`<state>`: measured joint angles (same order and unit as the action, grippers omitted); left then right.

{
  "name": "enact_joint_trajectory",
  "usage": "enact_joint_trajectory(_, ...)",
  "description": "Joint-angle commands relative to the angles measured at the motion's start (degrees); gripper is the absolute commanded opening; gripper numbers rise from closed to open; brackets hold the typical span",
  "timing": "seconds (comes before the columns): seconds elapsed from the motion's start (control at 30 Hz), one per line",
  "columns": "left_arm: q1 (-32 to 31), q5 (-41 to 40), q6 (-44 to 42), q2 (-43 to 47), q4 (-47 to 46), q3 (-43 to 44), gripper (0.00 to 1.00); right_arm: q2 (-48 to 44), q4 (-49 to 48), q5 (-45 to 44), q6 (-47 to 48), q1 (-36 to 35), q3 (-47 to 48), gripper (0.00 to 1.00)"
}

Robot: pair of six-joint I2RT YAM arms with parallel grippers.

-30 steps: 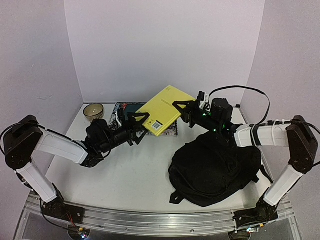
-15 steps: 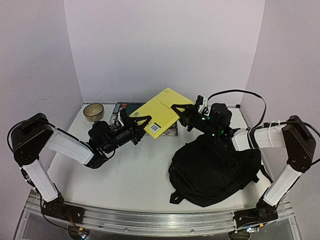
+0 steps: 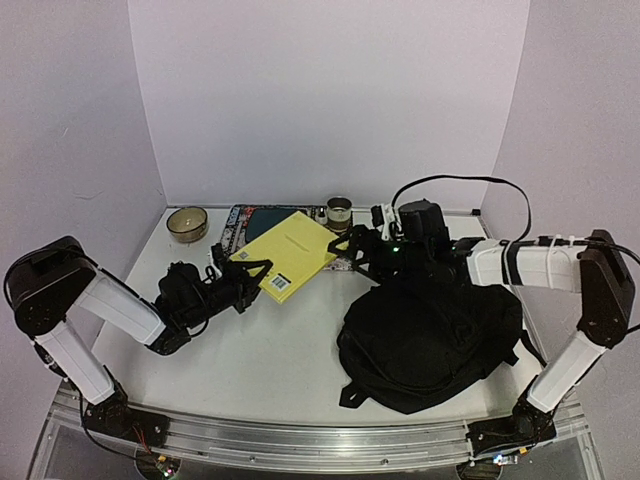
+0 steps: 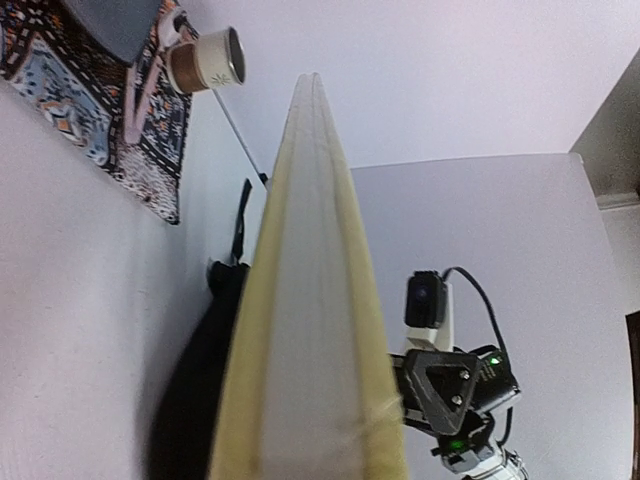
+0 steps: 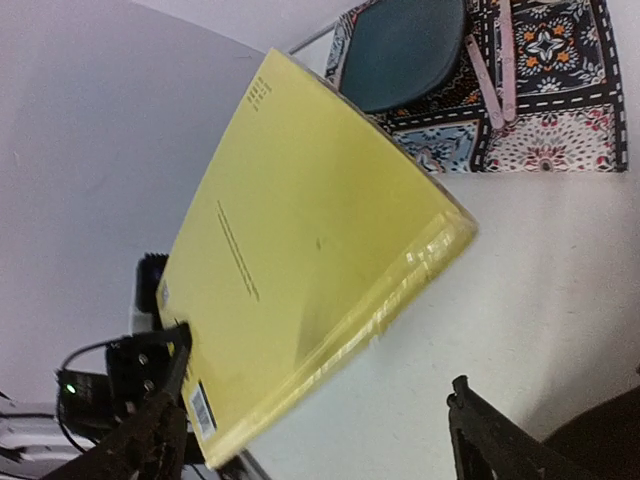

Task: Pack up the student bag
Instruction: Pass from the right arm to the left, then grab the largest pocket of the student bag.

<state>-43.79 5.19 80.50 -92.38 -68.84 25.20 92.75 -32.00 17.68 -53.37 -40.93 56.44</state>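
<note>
My left gripper (image 3: 252, 270) pinching book (image 3: 288, 252) near one corner only; right gripper (image 3: 348, 248) spread, clear. Risk: book pivots, sags, slips short of bag (image 3: 430, 335).

The notebook (image 3: 285, 255) at the black left gripper (image 3: 252, 268) is bright yellow, with a white barcode label on the corner nearest that gripper (its page edges look paler, almost cream). Beyond it a mat (image 5: 560, 110) shows blue, orange and red motifs inside a black border with white dashes, under a dark teal pad (image 5: 405, 50). The student bag (image 3: 430, 335) beside the black right gripper (image 3: 345, 250) is plain black.
</note>
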Motion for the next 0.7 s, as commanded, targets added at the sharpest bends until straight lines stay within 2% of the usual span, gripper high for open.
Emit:
enact_joint_trajectory(0.0, 1.52, -1.30, -3.08, 6.13, -2.94, -1.32, 0.00, -5.86, 27.40, -3.10, 18.45, -0.29, 7.95, 0.95)
enact_joint_trajectory(0.2, 4.38, 0.93, -6.06, 9.75, 8.86, -0.26, 0.00, -5.65, 50.05, -9.09, 29.24, -1.84, 15.71, 0.98)
enact_joint_trajectory(0.37, 6.51, 2.88, -8.14, 12.22, 15.96, 0.73, 0.00, -3.99, 66.78, -19.31, 36.87, -7.47, 22.75, 0.98)
enact_joint_trajectory(0.5, 8.56, 4.36, -8.50, 13.99, 19.49, 0.04, 0.00, -1.08, 76.88, -27.93, 39.13, -13.38, 26.56, 0.98)
enact_joint_trajectory(0.67, 11.40, 6.66, -9.77, 16.41, 24.72, -0.25, 0.00, 2.26, 83.05, -35.76, 38.46, -21.01, 29.00, 0.98)
